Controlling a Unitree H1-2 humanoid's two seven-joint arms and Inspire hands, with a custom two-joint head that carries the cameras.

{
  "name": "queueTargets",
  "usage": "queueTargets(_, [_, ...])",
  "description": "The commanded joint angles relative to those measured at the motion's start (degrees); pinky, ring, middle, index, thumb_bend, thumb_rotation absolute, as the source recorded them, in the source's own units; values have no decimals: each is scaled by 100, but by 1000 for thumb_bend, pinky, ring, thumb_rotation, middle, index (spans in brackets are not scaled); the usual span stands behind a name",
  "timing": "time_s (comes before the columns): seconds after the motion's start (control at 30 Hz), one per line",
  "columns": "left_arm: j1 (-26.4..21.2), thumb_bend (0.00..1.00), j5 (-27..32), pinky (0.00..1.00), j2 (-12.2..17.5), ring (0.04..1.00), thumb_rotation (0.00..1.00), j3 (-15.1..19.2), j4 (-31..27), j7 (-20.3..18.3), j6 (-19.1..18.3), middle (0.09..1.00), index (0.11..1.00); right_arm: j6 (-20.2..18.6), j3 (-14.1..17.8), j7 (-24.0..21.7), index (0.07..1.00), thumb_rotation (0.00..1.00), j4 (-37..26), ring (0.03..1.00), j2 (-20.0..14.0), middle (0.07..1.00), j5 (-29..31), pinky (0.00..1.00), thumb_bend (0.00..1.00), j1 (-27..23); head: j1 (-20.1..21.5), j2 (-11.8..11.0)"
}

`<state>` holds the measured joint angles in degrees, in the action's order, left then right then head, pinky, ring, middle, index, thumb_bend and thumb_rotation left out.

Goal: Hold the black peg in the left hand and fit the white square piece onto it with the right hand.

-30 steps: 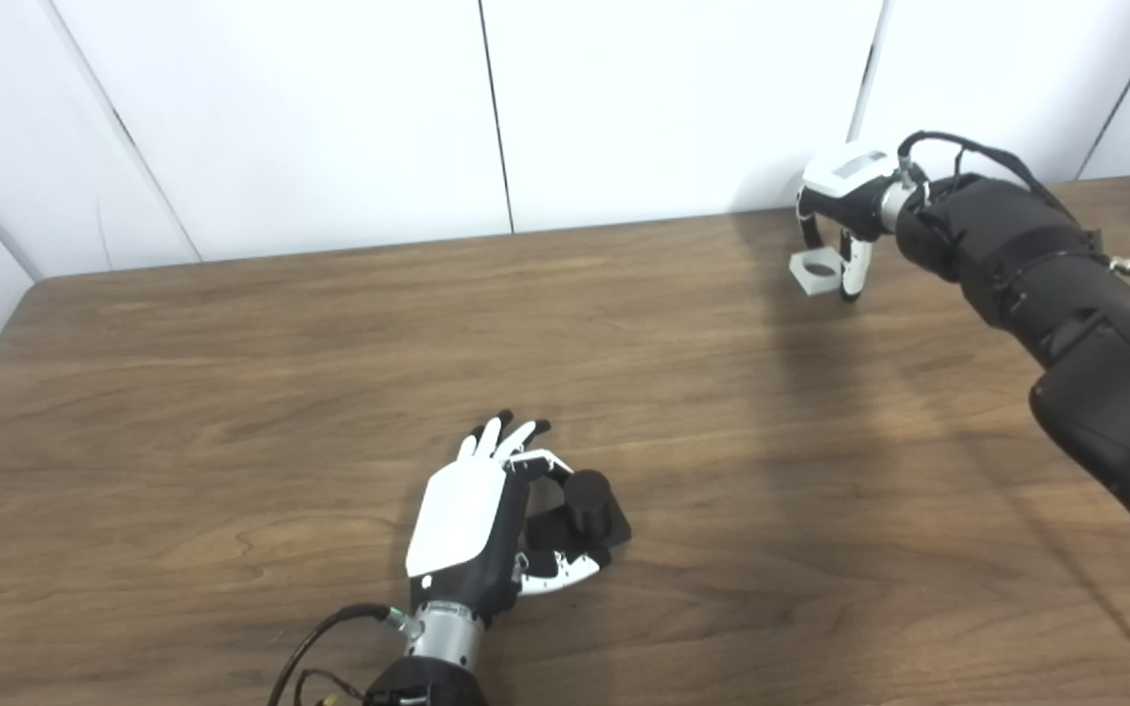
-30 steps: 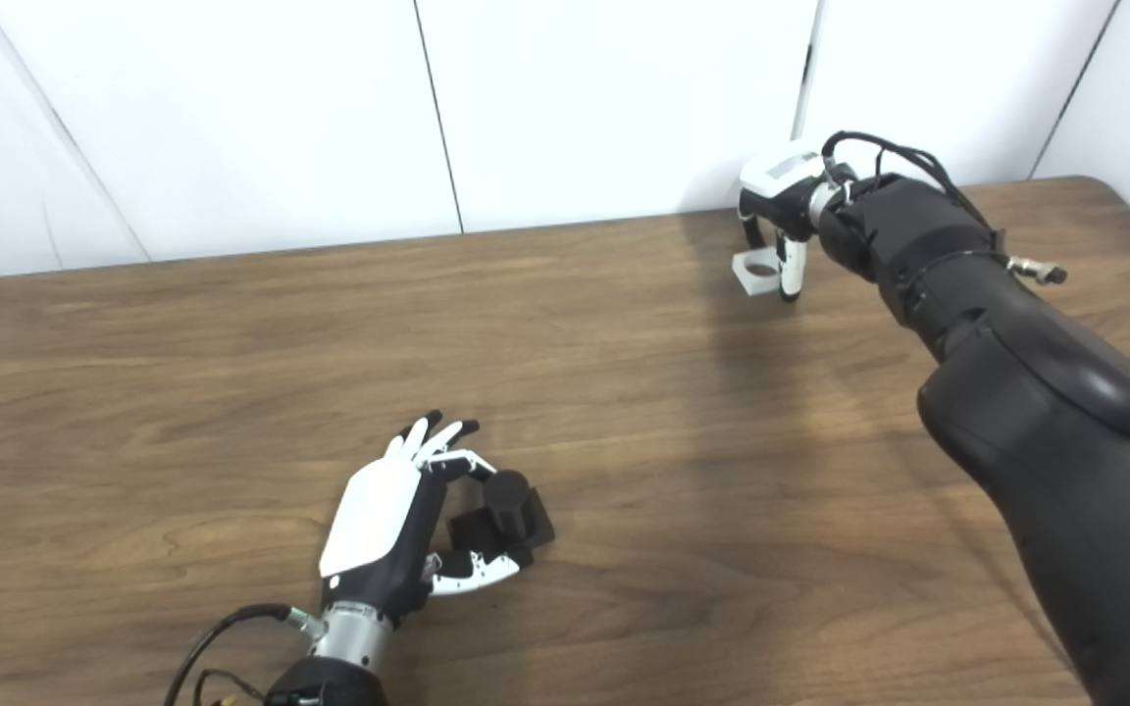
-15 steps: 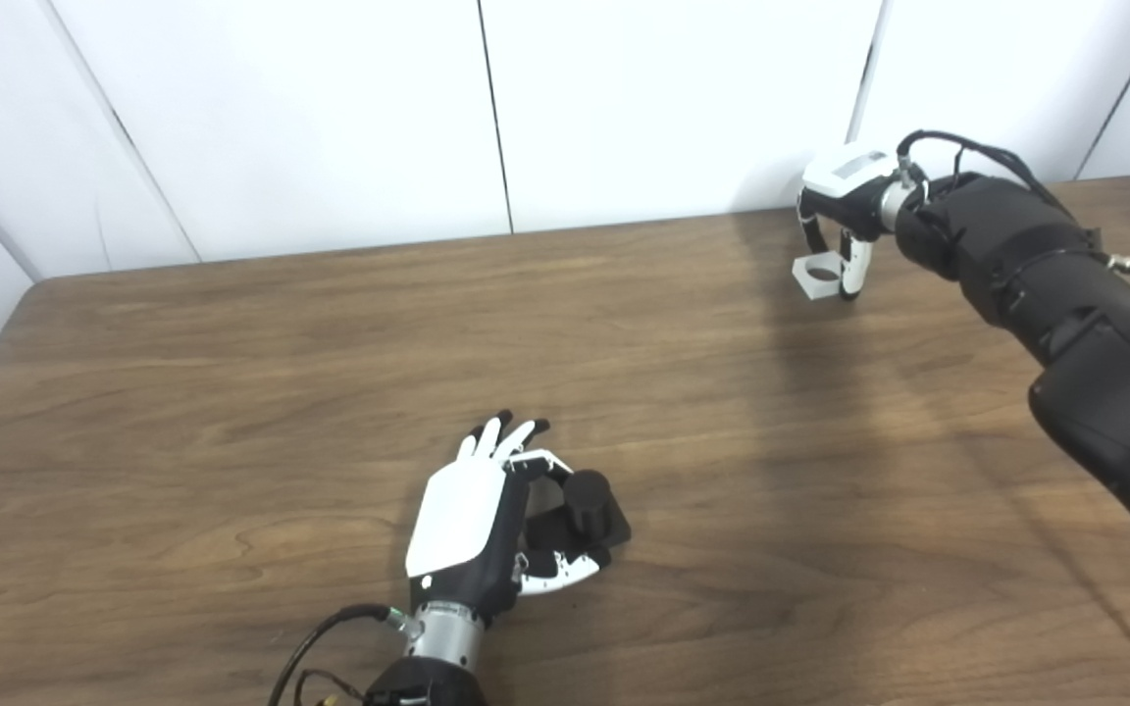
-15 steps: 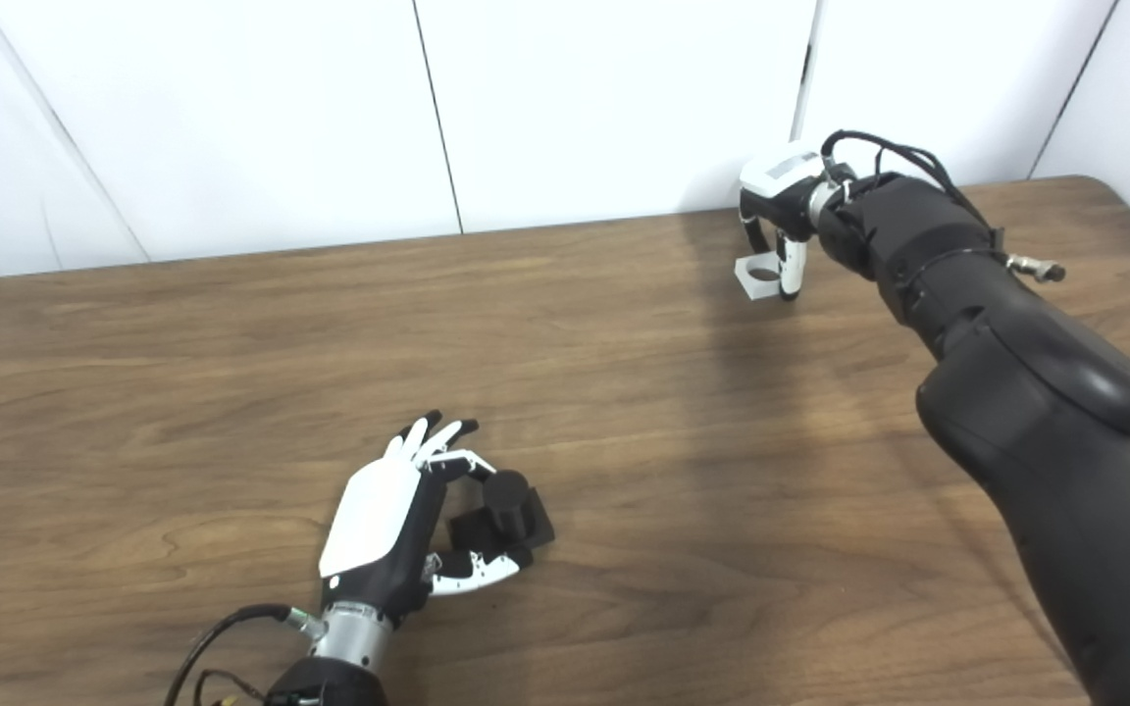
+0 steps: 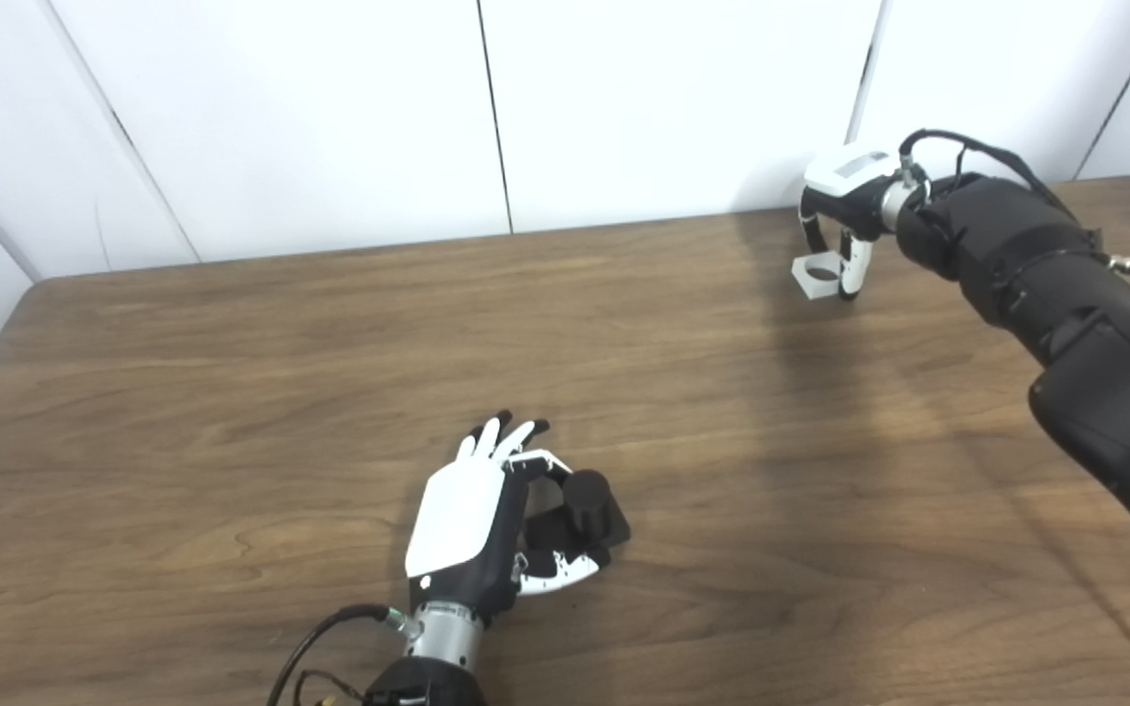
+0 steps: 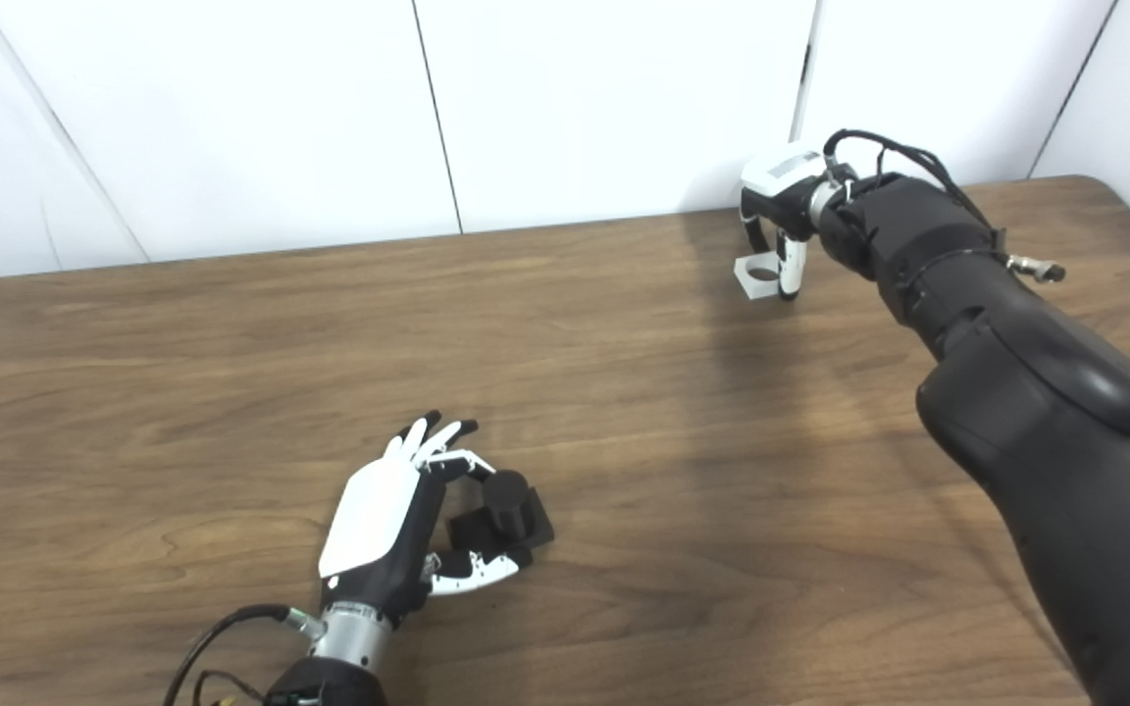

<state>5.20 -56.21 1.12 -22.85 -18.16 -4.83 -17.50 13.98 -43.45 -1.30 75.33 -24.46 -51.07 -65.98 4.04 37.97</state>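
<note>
1. The black peg (image 5: 587, 493) stood upright on its square black base near the front middle of the worktop (image 5: 231, 373), its round top facing up, which would let a holed piece drop straight down over it
2. The left hand (image 5: 472, 520) lay beside the peg on its left, palm turned toward it, with the thumb curled along the base's near edge and the fingers (image 5: 506, 436) reaching past its far side; the hand cupped the base loosely and the fingers were spread, so I judged it to be bracing the peg on the worktop, not lifting it, and whether it truly pinched the base could not be told
3. The white square piece (image 5: 817, 274) was far off at the back right of the worktop, close to the wall (image 5: 673, 98); its round hole faced upward, matching the peg's round top
4. The right hand (image 5: 845, 211) hung over that piece with its arm stretched far out, its fingers pointing down and closed around the piece's sides; the piece sat at worktop level or barely above it, which of the two I could not tell
5. The two parts lay well apart, so the fitting was not yet begun: the piece would have to be carried across the worktop, kept level, with its hole lined up over the peg
</note>
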Motion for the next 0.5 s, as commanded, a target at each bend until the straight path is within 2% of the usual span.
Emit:
queueTargets(0.0, [96, 517, -165, 1000, 63, 1000, 62, 41, 74, -134, -200, 915, 493, 12, 75, 11, 493, 139, -166, 1000, -12, 880, 87, 1000, 524, -307, 1, 6])
queueTargets(0.33, [92, 517, -86, 1000, 75, 1000, 60, 82, 105, -124, -163, 919, 493, 11, 144, -159, 492, 140, -608, 983, -148, 866, 85, 999, 524, -286, 32, -32])
queueTargets(0.47, [88, 518, -25, 1000, 79, 1000, 59, 95, 145, -100, -128, 920, 493, -119, 252, -494, 492, 140, -1046, 985, -259, 870, 128, 1000, 524, -219, 43, -47])
